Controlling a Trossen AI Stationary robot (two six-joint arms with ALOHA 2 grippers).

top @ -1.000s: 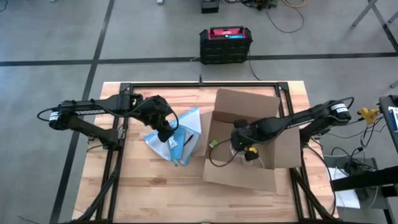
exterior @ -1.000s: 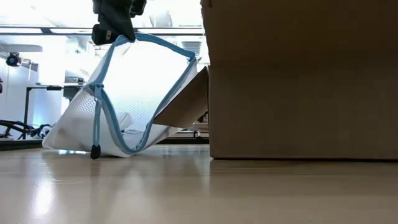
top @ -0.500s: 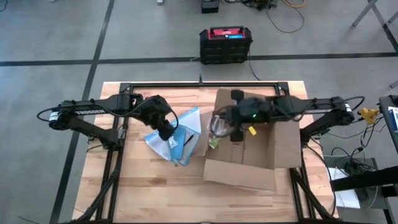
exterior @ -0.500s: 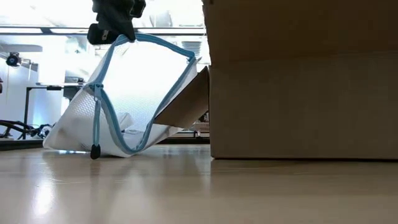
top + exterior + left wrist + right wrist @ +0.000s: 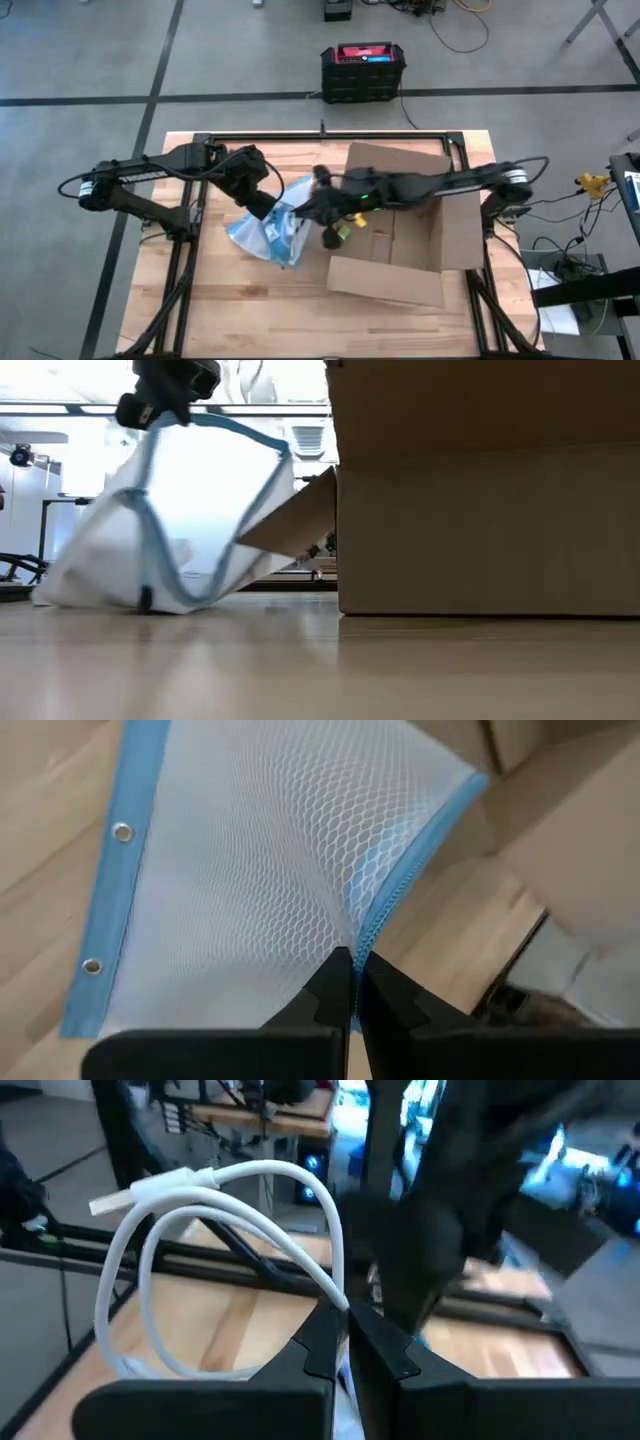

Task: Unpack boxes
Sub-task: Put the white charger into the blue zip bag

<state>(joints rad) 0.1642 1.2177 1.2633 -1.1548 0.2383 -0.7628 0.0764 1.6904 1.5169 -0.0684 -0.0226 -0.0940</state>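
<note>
I work at a pale wooden table [image 5: 230, 300] set on a dark frame, standing on a grey floor crossed by dark lines. A black crate with a red top [image 5: 362, 70] sits on that floor beyond the far edge of the table. In the low view the room behind is bright, with equipment stands at the left.

The cardboard box [image 5: 420, 240] stands on the right half of the table, flaps spread open; in the low view its wall [image 5: 480, 530] fills the right side.

My left gripper [image 5: 352, 982] is pinched tight on the blue zipper edge of the mesh bag [image 5: 272, 228], holding that edge up while the bag's lower part rests on the table just left of the box.

My right gripper [image 5: 345, 1330] is clamped on a looped white cable [image 5: 200, 1260], held over the bag beside the box's left flap.

The box interior is partly hidden by my right arm. A small yellow-green item [image 5: 345, 230] at the right gripper is too blurred to identify. The bag's contents cannot be made out.
</note>
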